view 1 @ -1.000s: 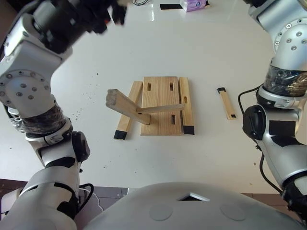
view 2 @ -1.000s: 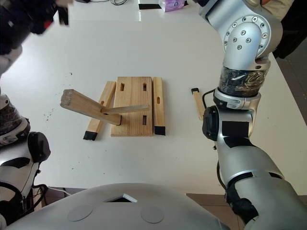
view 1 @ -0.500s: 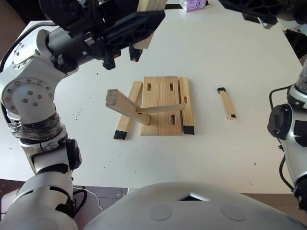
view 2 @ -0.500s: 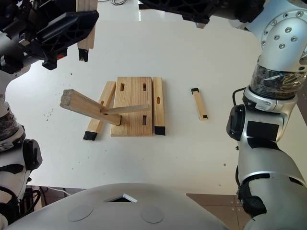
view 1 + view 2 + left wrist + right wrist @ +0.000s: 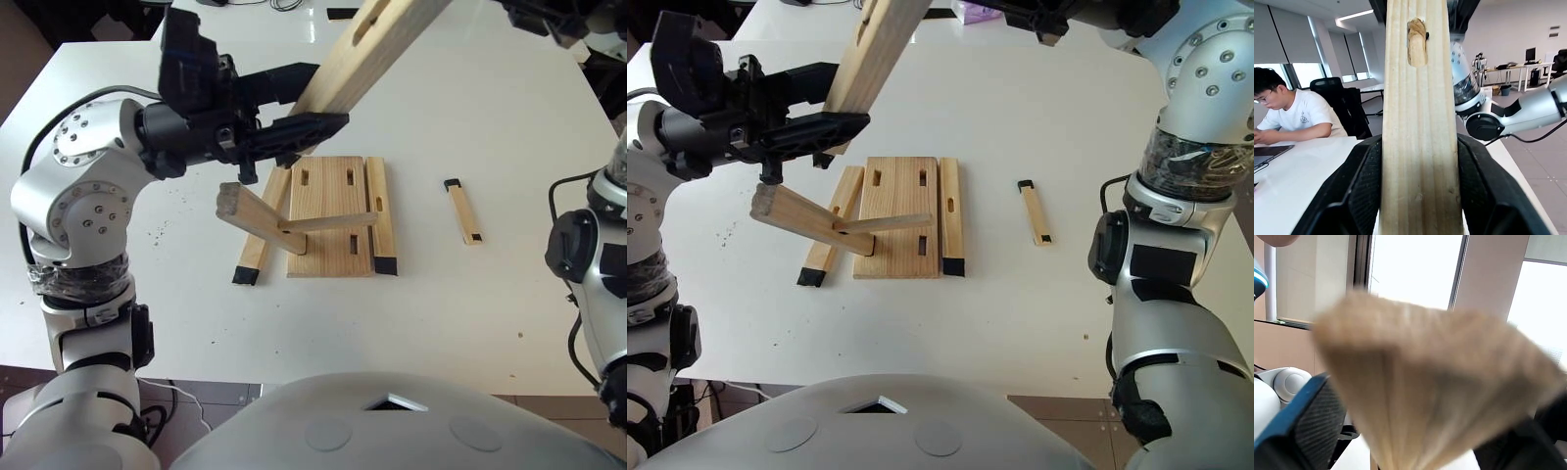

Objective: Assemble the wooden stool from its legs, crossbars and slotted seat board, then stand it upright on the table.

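The white table (image 5: pixel 490 117) carries the slotted seat board (image 5: pixel 331 191), lying flat at its middle. Above it the left gripper (image 5: pixel 312 98) has its fingers (image 5: pixel 1364 191) clamped on a long slotted leg (image 5: pixel 372 44), held in the air and slanting up and away. The right gripper (image 5: pixel 1034 15) grips nothing yet. A joined leg-and-crossbar piece (image 5: pixel 257 217) stands upright in a slot of the board, with two flat legs (image 5: pixel 265 211) touching the board's sides and a short crossbar (image 5: pixel 464 211) well apart. Assembly looks early – the step in hand seems to be passing the held leg to the right gripper. Next it likely needs the right gripper to close on it and the left to let go.
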Motion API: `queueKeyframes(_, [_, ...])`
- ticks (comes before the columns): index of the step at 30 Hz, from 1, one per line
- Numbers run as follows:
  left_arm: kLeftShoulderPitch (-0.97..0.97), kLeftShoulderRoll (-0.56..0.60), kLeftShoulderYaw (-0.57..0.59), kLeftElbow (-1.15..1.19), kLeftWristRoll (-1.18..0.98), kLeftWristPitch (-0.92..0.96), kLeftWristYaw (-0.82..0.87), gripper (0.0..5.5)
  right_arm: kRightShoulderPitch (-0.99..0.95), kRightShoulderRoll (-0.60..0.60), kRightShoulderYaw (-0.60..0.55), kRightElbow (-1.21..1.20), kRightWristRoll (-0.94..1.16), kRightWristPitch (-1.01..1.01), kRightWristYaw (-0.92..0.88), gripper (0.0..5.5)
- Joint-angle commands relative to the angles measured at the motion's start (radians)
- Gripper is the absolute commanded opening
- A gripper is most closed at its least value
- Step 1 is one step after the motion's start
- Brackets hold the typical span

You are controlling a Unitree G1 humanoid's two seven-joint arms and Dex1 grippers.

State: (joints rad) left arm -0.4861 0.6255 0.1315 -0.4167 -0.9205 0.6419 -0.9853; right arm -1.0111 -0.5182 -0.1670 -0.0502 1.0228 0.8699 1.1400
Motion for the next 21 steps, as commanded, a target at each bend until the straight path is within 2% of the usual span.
queueKeyframes(1, [0.005, 0.016, -0.009, 0.010, 0.026, -0.020, -0.021, 2.03, 0.005, -0.036, -0.005, -0.005, -0.007, -0.002, 0.012, 2.93])
queueKeyframes(8, [-0.001, 0.013, 0.007, 0.009, 0.009, -0.025, -0.029, 2.03, 0.054, -0.104, -0.003, 0.045, -0.042, -0.008, 0.076, 2.05])
queueKeyframes(10, [-0.004, 0.012, 0.009, 0.009, 0.003, -0.025, -0.031, 2.03, 0.068, -0.119, 0.001, 0.053, -0.046, -0.011, 0.097, 2.05])
queueKeyframes(14, [-0.003, 0.017, -0.005, 0.011, 0.022, -0.028, -0.036, 2.03, 0.061, -0.049, 0.029, 0.003, -0.028, -0.003, 0.029, 2.04])
queueKeyframes(19, [-0.020, -0.001, -0.011, 0.071, 0.081, -0.055, 0.000, 2.03, 0.066, -0.027, 0.027, -0.032, -0.010, 0.011, -0.016, 2.04])
queueKeyframes(20, [-0.026, -0.005, -0.014, 0.086, 0.090, -0.059, 0.009, 2.41, 0.069, -0.026, 0.025, -0.035, -0.009, 0.011, -0.022, 2.04])
queueKeyframes(21, [-0.030, -0.005, -0.021, 0.102, 0.104, -0.064, 0.009, 2.54, 0.072, -0.026, 0.024, -0.038, -0.010, 0.009, -0.029, 2.04])
